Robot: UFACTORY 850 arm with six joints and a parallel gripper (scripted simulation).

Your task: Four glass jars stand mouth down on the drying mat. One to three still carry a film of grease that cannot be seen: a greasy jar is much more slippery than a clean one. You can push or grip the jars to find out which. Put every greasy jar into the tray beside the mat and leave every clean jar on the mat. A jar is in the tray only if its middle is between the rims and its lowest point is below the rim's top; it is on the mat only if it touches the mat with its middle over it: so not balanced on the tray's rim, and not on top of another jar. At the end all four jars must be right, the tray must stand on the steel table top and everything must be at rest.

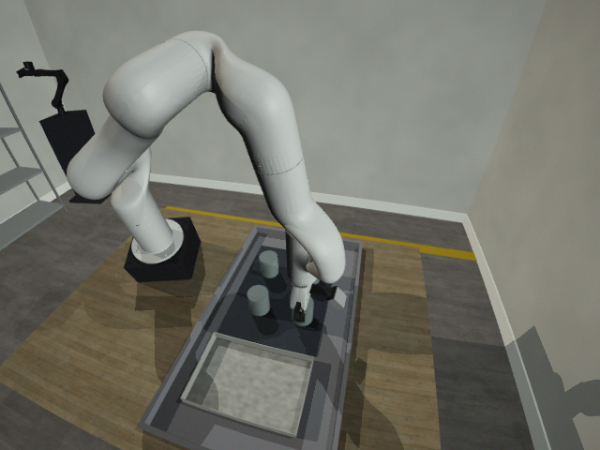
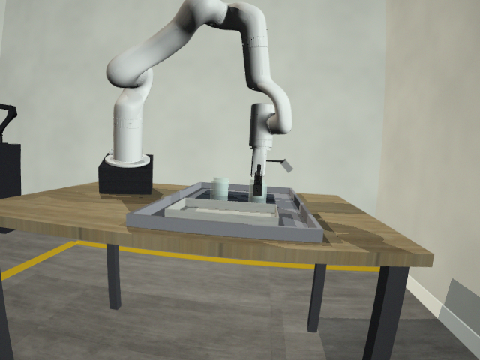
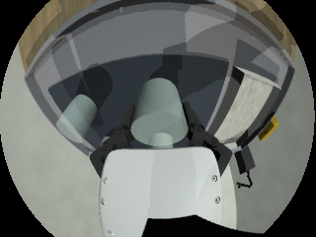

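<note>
1. Gripper (image 3: 160, 133) clamped wide on glass jar (image 3: 158, 109), standing on drying mat (image 1: 283, 334) (near tray (image 1: 196, 375)).
2. Squeeze firmly, lift slowly; watch for slip. Fourth jar probably hidden behind arm.

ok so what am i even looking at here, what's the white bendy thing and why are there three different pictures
It is one white robot arm bolted to a wooden table. One picture looks down from above, one from the side, and the round one from a camera on the wrist. On the table sits a grey steel top with a dark drying mat, upturned glass jars and a tray with no jars in it. The claw is shut on one jar; three others stand free.
</note>
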